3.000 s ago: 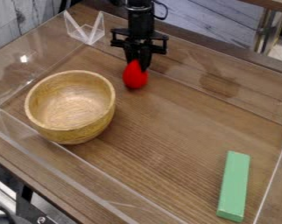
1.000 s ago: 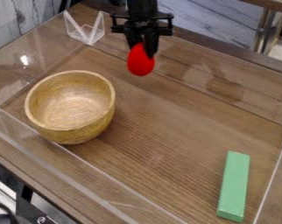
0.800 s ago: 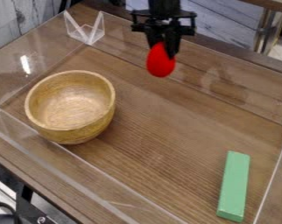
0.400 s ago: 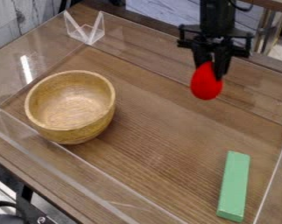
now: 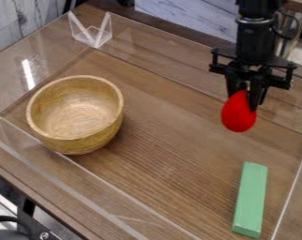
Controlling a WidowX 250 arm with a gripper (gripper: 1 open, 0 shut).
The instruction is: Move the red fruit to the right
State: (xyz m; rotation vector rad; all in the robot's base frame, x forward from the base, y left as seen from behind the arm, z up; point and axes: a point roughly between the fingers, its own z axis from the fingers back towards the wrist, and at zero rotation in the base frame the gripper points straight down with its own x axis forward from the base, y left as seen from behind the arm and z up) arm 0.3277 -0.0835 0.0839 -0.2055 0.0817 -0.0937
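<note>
The black gripper (image 5: pixel 251 91) hangs over the right side of the wooden surface (image 5: pixel 166 141), pointing almost straight down, with its jaws drawn narrow and clamped on the top of the red fruit (image 5: pixel 240 113). The fruit dangles below the jaws, matte and rounded, its upper tip tucked up between them so the stem end is hidden. It looks to be just above the wood rather than resting on it, though I cannot tell for sure from this angle. It sits near the right edge, closer to the far right corner than to the near one.

A wooden bowl (image 5: pixel 75 113) stands upright toward the left edge, well apart from the fruit and much bigger than it. A green block (image 5: pixel 250 199) lies flat near the front right corner, its long side running roughly along the right edge, nearer the fruit than the bowl but apart from it. Low clear walls (image 5: pixel 66 173) run around the surface, and a small clear folded piece (image 5: pixel 90 30) stands at the far left corner.
</note>
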